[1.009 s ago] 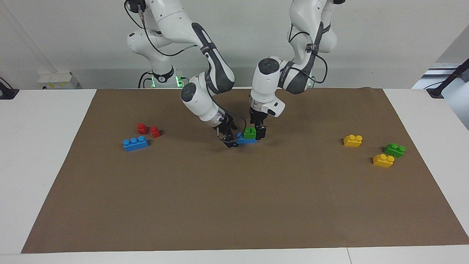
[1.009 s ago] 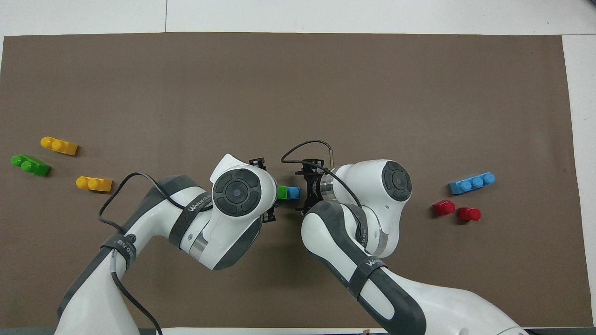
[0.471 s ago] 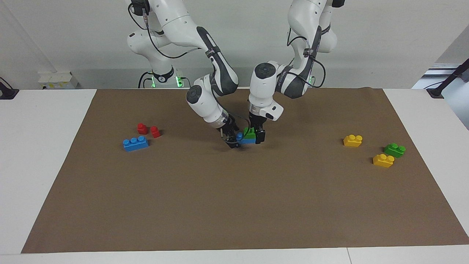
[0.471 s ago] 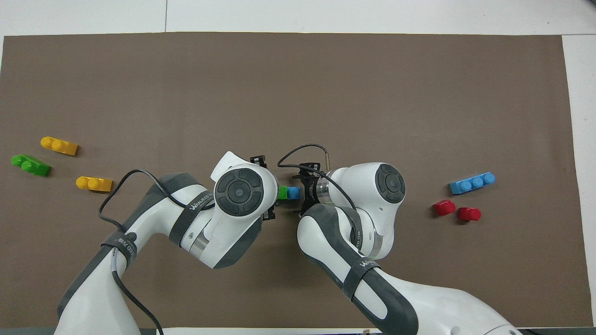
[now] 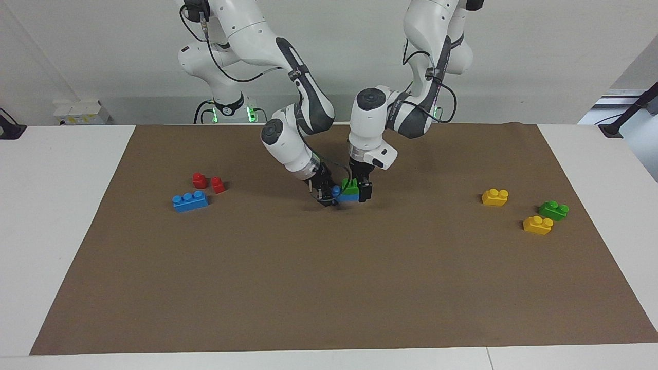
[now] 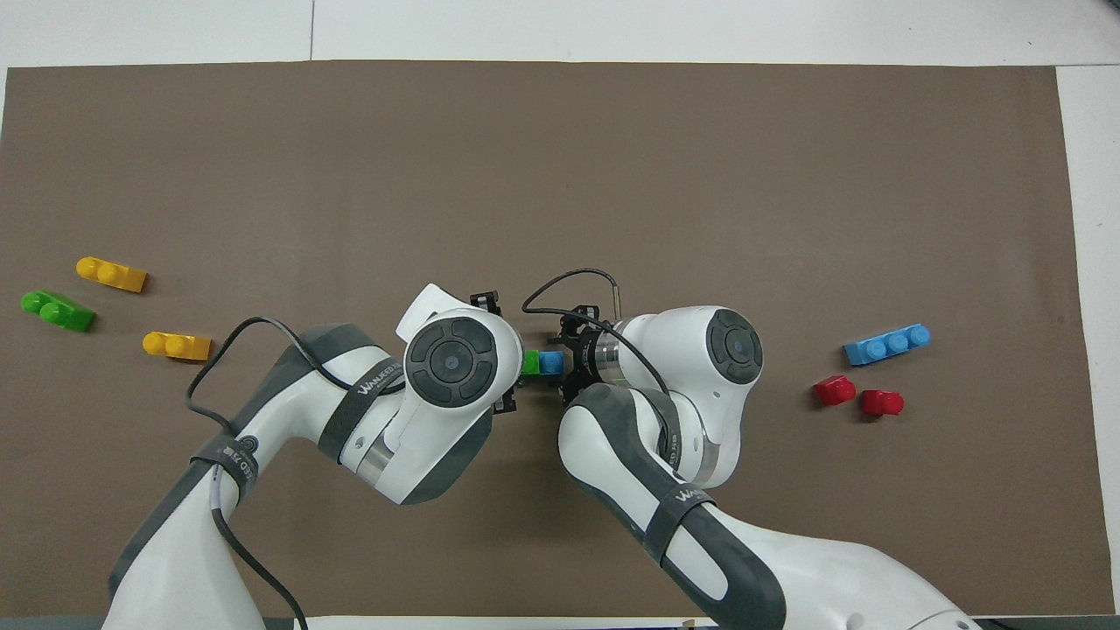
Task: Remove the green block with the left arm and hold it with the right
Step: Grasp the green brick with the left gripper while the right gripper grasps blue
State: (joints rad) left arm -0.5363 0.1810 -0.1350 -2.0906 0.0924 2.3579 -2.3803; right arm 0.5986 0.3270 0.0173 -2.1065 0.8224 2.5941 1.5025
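**Even, diffuse lighting; sharp frames with little glare**

Both views are lit brightly and evenly, as if from broad sources overhead. Only soft, short shadows are cast: a faint dark patch is seen on the brown mat (image 5: 329, 288) beneath the two arms, and thin shadows hug the small bricks. No hard-edged shadow is found anywhere. Mild sheen is carried by the glossy white arm shells (image 6: 455, 359), without blown-out highlights. The white table (image 5: 56, 216) is rendered bright but not clipped. Focus is held across the whole scene in both views, and no motion blur is noticed. The mat's edges are drawn nearly straight in the overhead view, so little lens distortion is evident.
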